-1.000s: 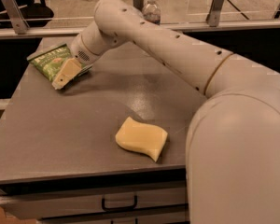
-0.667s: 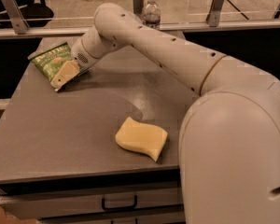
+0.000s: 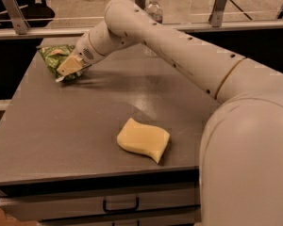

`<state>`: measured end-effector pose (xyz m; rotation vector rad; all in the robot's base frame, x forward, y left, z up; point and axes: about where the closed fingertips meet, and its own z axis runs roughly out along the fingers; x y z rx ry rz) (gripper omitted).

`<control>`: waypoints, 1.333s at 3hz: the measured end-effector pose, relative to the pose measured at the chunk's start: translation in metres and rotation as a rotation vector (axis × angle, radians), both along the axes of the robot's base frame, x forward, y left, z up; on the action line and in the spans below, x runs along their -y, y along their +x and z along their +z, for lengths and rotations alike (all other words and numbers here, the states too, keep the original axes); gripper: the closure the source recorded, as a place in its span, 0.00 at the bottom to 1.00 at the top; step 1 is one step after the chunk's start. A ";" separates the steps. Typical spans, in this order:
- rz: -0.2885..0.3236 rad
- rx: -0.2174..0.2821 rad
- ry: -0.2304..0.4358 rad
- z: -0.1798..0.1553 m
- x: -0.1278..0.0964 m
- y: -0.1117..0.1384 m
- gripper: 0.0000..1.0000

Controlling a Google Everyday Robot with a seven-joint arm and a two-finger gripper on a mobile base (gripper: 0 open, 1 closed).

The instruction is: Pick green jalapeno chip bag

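The green jalapeno chip bag (image 3: 54, 58) is at the far left of the grey table (image 3: 85, 126), crumpled and tilted. My gripper (image 3: 66, 68) is right on the bag's near right side, its tan fingers (image 3: 70, 64) closing on it. The bag is still on the tabletop, with a shadow beneath it. The arm reaches in from the right, across the back of the table, and hides part of the bag.
A pale yellow wavy sponge (image 3: 144, 139) lies near the table's front edge. A water bottle (image 3: 153, 9) stands behind the table by a railing. A drawer with a handle (image 3: 120, 205) sits under the tabletop.
The bag was tilted against the gripper's fingers; now it is crumpled in the fingers and sits a little further right. The arm has not lifted.
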<state>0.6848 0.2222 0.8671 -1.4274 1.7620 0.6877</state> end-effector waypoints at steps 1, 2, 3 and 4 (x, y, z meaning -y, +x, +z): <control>0.088 0.044 0.035 0.028 0.003 -0.032 0.95; 0.232 0.089 0.094 0.056 -0.005 -0.070 1.00; 0.348 0.144 0.179 0.083 0.003 -0.092 1.00; 0.373 0.167 0.183 0.085 0.000 -0.096 1.00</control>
